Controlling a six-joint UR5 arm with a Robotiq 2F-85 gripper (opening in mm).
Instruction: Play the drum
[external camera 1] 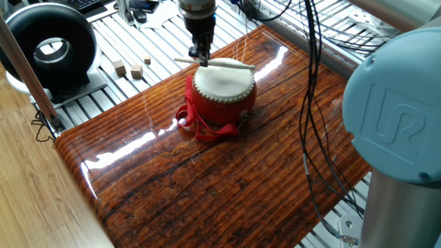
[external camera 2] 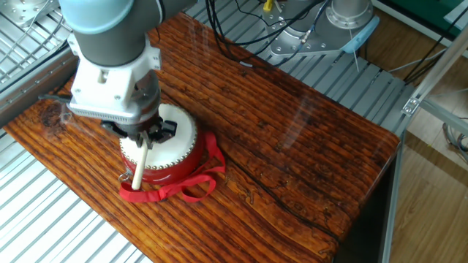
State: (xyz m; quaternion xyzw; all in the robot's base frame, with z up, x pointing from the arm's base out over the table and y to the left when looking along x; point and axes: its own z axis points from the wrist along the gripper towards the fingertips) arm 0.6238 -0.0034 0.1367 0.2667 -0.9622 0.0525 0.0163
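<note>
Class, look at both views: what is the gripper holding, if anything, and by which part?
The gripper holds a pale wooden drumstick, clamped partway along its shaft, nearer one end.

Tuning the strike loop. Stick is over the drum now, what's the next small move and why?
Probably a short downward tap. The end effector grips the drumstick, which lies roughly level across the far edge of the drum, seemingly just above its skin, so lowering it should strike.

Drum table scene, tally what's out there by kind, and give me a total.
Small red barrel drum with cream skin: 1
Pale wooden drumstick, held by the gripper: 1
Small wooden cubes on the slatted metal surface: 3
Large black ring-shaped device: 1
Total: 6
</note>
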